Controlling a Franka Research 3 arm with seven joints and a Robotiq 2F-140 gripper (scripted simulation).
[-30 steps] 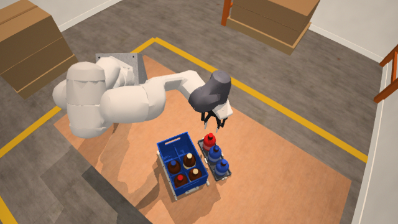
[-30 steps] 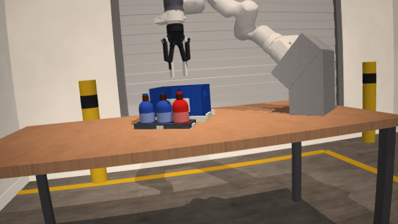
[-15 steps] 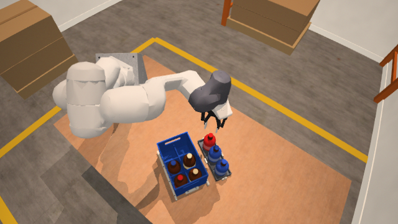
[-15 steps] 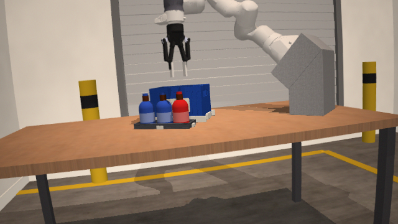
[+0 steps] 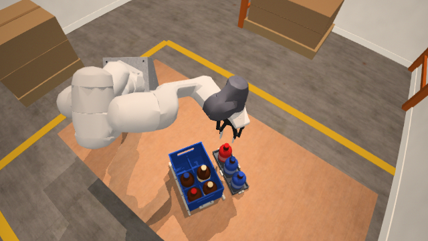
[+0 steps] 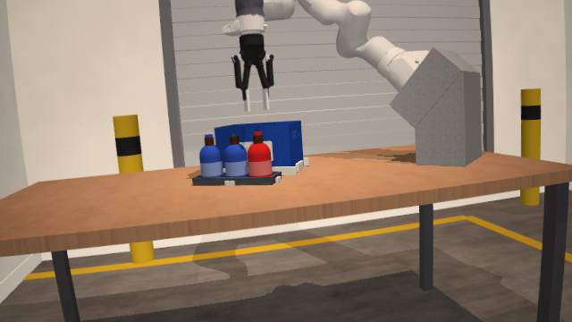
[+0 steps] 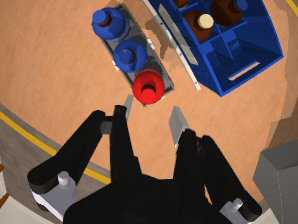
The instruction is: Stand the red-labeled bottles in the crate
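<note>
Fingers (image 6: 256, 105) part-open, holding nothing, above tray (image 5: 218, 160) w/ 1 red (image 5: 225, 152) + 2 blue bottles (image 5: 231, 165); crate (image 5: 182, 153) has 4.

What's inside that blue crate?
The blue crate holds four brown bottles, filling four cells. The cells at the handle end look empty. The bottles' lower parts are hidden by the crate walls.

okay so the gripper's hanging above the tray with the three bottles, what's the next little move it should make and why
Probably a straight descent onto the red-labeled bottle. The gripper hangs well above it, fingers parted and holding nothing, and in the wrist view the red cap sits between the fingertips, so it looks roughly lined up. The bottle stands at the tray's end, with two blue crate cells empty.
</note>
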